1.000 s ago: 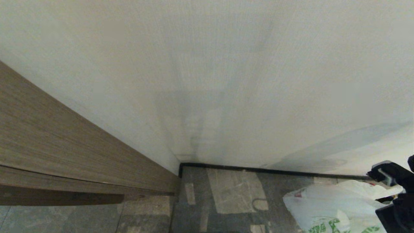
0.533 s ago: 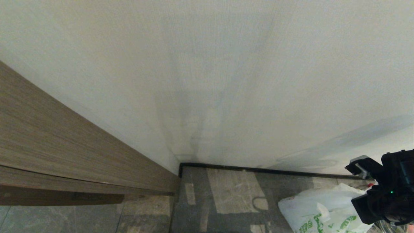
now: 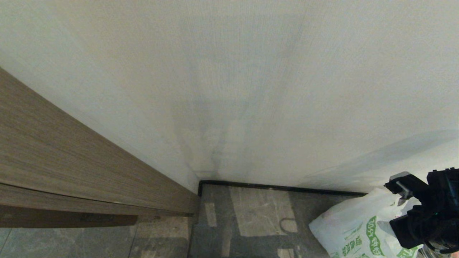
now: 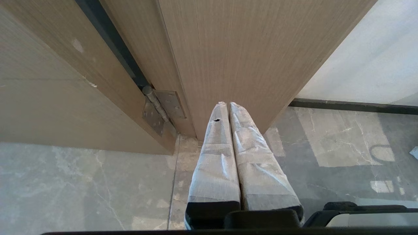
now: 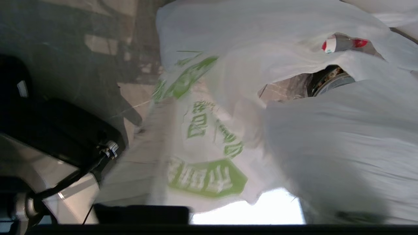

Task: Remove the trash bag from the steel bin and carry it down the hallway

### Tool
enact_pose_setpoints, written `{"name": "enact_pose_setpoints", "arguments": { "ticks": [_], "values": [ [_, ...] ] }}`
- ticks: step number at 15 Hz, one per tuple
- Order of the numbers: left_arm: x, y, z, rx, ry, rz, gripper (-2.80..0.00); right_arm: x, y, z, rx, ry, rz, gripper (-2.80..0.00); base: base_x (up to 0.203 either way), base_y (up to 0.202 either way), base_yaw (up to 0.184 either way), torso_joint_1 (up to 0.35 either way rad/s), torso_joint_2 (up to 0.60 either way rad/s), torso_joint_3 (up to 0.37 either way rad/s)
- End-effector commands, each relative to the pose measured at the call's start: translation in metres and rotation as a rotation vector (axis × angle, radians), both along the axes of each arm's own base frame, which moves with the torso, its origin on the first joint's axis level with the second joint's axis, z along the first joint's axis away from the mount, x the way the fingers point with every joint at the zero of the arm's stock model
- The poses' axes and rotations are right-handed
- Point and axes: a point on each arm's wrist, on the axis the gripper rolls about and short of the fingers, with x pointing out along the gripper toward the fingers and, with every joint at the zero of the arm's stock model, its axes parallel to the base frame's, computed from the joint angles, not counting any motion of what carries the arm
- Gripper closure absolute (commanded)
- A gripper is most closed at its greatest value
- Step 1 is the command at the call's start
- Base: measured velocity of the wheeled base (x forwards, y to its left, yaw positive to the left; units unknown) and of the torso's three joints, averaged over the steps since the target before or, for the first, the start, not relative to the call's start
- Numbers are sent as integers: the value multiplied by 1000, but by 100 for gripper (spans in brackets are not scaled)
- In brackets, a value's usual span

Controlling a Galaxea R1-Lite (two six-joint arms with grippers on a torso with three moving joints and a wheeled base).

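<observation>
While the trash bag slumps at five o'clock, I should draw my right gripper clear of its loops, now that its fingers are opening.

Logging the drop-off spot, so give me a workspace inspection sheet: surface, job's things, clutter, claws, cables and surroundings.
Surface: glossy grey marble-pattern floor tiles, with pale light patches.
Job's things: white trash bag with green print sits on the floor near the wall, its mouth open; steel bin not seen.
Clutter: a red-and-white wrapper and a round dark item show inside the bag.
Claws: right claw is just above the bag; left claw parked, fingers together, by the wooden door frame.
Cables: a thin black cable on the robot's body.
Surroundings: white wall, black skirting strip.
</observation>
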Motion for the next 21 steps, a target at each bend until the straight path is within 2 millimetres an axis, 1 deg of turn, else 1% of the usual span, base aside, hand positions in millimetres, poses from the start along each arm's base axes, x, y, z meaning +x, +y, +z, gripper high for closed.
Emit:
{"name": "enact_pose_setpoints", "arguments": {
  "ticks": [1, 3, 5, 7, 8, 10, 14, 15, 19, 21],
  "values": [
    [0, 0, 0, 0, 0, 1, 0, -16, -1, 21, 2, -101, -3, -280, 0, 0, 0, 0, 0, 0],
    [0, 0, 0, 0, -2, 1, 0, -37, -4, 37, 4, -169, -15, -280, 0, 0, 0, 0, 0, 0],
    [0, 0, 0, 0, 0, 1, 0, -62, -6, 48, 5, -219, -22, -280, 0, 0, 0, 0, 0, 0],
    [0, 0, 0, 0, 0, 1, 0, -87, -7, 52, 1, -230, -33, -280, 0, 0, 0, 0, 0, 0],
    [0, 0, 0, 0, 0, 1, 0, -97, -9, 53, -9, -236, -55, -280, 0, 0, 0, 0, 0, 0],
    [0, 0, 0, 0, 0, 1, 0, -108, -13, 56, -49, -266, -143, -280, 0, 0, 0, 0, 0, 0],
    [0, 0, 0, 0, 0, 1, 0, -117, -16, 56, -64, -304, -264, -280, 0, 0, 0, 0, 0, 0],
    [0, 0, 0, 0, 0, 1, 0, -120, -17, 56, -56, -324, -295, 0, 0, 0, 0, 0, 0, 0],
    [0, 0, 0, 0, 0, 1, 0, -143, -16, 52, -37, -348, -306, 0, 0, 0, 0, 0, 0, 0],
    [0, 0, 0, 0, 0, 1, 0, -159, -16, 51, -19, -414, -310, 0, 0, 0, 0, 0, 0, 0]
  ]
}}
